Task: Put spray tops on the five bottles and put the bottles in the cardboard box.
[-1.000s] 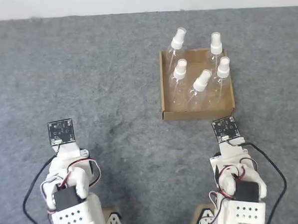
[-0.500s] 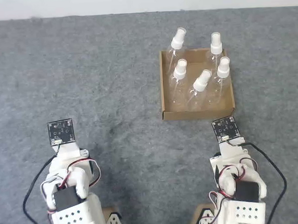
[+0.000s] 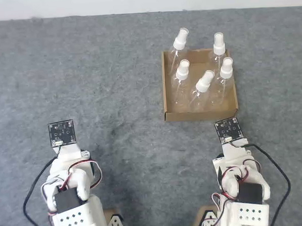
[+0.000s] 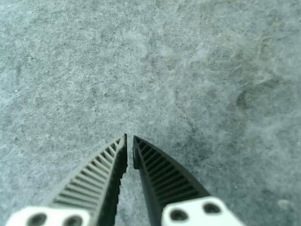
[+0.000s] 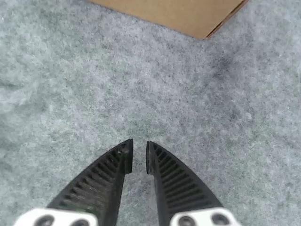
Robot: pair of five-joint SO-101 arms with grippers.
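Underneath, grey felt mat [image 3: 88, 70] carries cardboard box [image 3: 199, 114].

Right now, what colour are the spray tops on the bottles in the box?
White. The spray tops show best in the high view, on clear bottles.

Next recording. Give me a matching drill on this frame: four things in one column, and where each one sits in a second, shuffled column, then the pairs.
Column 1
1. bottles
2. cardboard box
3. left gripper
4. right gripper

Column 2
A. over the grey mat, close to a corner of the box
B. standing in the box, white spray tops on
C. over the grey mat, well away from the box
D. on the mat, ahead of the right arm

Pairs: 1-B, 2-D, 3-C, 4-A
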